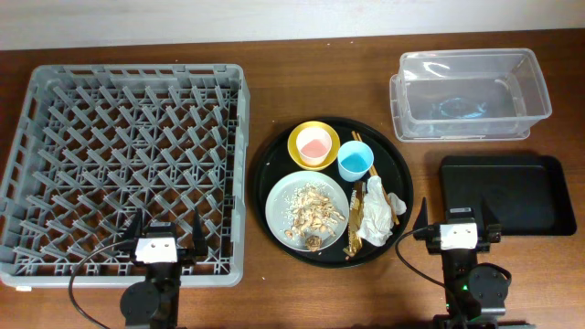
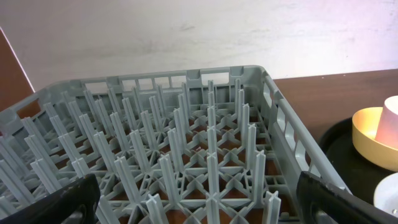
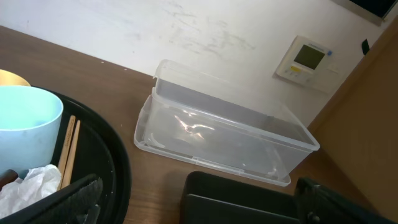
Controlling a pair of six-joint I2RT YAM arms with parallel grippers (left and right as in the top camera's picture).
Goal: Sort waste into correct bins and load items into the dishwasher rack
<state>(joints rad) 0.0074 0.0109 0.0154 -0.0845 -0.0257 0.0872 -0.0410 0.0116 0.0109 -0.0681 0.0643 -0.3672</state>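
Note:
The grey dishwasher rack fills the left side with nothing in it. On a round black tray sit a yellow bowl holding a pink cup, a light-blue cup, and a pale plate with food scraps. Chopsticks and a crumpled napkin lie beside it. My left gripper hangs open over the rack's near edge. The right gripper is open over the black bin.
A clear plastic tub stands at the back right, behind the black bin. Bare wooden table lies between the round tray and the bins. A wall runs along the far table edge.

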